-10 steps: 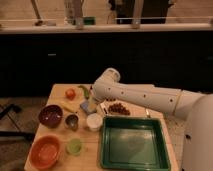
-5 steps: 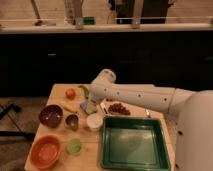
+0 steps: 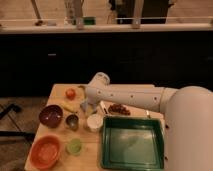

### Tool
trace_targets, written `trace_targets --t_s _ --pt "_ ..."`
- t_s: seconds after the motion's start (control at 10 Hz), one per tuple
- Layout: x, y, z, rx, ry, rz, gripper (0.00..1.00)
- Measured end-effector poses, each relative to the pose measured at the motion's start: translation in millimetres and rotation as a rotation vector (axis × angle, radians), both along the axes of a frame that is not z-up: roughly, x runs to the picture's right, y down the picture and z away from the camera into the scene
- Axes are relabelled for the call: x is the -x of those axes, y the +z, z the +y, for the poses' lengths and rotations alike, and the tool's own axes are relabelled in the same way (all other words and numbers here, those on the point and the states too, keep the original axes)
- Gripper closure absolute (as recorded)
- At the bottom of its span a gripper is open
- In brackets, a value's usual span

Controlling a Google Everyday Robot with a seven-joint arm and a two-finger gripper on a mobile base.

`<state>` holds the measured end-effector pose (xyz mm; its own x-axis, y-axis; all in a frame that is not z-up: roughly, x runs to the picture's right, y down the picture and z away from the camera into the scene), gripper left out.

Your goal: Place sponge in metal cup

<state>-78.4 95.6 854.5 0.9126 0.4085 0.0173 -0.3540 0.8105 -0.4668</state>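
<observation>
Though dimly lit, shows a wooden table (image 3: 59, 90) in front of a dark counter. Takes in a white arm (image 3: 130, 96) reaching from the right, bent at a rounded elbow over the table's far middle and dropping to the gripper (image 3: 90, 106), low over the tabletop just behind the white cup (image 3: 94, 121). Cannot tell whether spread, pressed together or pinching anything. Puts the sponge (image 3: 83, 105) as a pale blue patch right at the gripper, on the side toward the purple bowl (image 3: 51, 115); cannot tell whether touching or held. Finds the metal cup (image 3: 72, 120) upright and nearer the camera, apart from the sponge, between the purple bowl and the white cup. Adds an orange bowl (image 3: 45, 151) at the near corner, a translucent green cup (image 3: 74, 146) just beside it, a green tray (image 3: 132, 142) filling the near right, a round orange-red fruit (image 3: 70, 93) at the far side, a yellow piece (image 3: 69, 106) behind the purple bowl, and a dark red cluster (image 3: 119, 108) behind the tray, under the arm.
</observation>
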Motion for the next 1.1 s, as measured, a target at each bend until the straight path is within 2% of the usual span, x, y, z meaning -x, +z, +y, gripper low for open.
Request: trace_targets --t_s 0.4,0.7,1.1 --pt "5 12.8 1 0.019 -0.018 -0.002 0.20" --pt "31 27.0 11 0.053 -0.045 -0.019 0.20" --pt "37 51.0 23 0.076 -0.059 -0.010 0.20"
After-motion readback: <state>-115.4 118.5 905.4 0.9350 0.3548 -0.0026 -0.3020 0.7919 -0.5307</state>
